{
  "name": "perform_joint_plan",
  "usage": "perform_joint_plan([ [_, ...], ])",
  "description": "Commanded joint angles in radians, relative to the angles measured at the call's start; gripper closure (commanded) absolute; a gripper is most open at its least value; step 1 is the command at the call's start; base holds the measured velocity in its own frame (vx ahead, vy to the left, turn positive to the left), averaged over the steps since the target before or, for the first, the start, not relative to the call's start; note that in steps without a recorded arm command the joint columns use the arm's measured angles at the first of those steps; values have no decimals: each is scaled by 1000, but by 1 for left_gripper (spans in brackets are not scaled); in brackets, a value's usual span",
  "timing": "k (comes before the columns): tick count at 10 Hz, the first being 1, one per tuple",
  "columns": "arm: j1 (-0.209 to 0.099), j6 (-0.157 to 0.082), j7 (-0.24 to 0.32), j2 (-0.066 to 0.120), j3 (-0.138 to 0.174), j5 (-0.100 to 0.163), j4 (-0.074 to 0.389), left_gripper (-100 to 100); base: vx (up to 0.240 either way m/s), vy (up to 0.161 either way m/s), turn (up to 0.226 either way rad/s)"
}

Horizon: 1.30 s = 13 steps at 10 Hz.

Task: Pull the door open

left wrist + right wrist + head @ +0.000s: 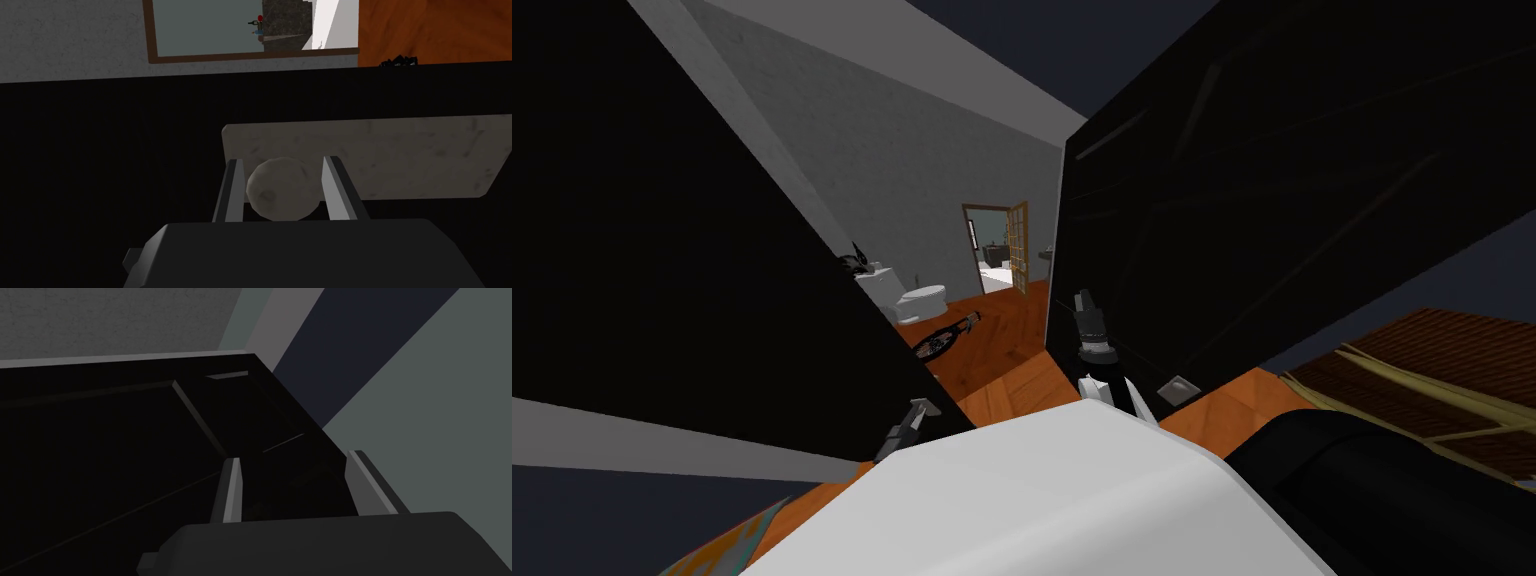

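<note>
The black door [100, 165] took up most of the robot's left side, a flat, unlit face. Its far edge cut across a rough grey wall [912, 150]. On the right stood a black slab [1292, 180] of much the same size, with faint panel lines. A wedge of room lay open between the two.

An orange wooden floor [1012, 350] ran through that gap, with a white toilet [922, 300] beside the door's edge. A black spiky thing [857, 262] sat on the toilet's tank, though I could not tell what it was. Further back, a brown-framed doorway [990, 250] was set in the grey wall, with a glazed leaf [1019, 245] swung open beside it.

Low on the near face of the door was a long, pale, scuffed plate [400, 155]. The left tool [283, 160] was on it, low beside the robot's chest. Its two thin fingers were clenched on the round grey knob [282, 189] that stuck out from the plate. One blade pressed each side of the knob.

The right tool [294, 457] hung close to the panelled slab and pointed along it towards its top edge. Its fingers were spread apart, with only the slab's dark face showing between them.
</note>
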Motion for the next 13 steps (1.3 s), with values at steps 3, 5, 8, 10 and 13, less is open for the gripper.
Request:
perform_joint_plan([
  [3, -71, 13, -14, 0, -54, 37, 47, 100, -178, 60, -71],
  [5, -108, 20, -21, -1, -81, 57, 71, 100, -205, 47, -50],
  [8, -149, 28, -29, -1, -112, 78, 97, 100, -173, 59, -42],
  [10, -180, 34, -35, -1, -136, 95, 118, 100, -95, 28, -19],
  [13, -234, 44, -46, -2, -176, 123, 153, 100, -176, 59, -67],
])
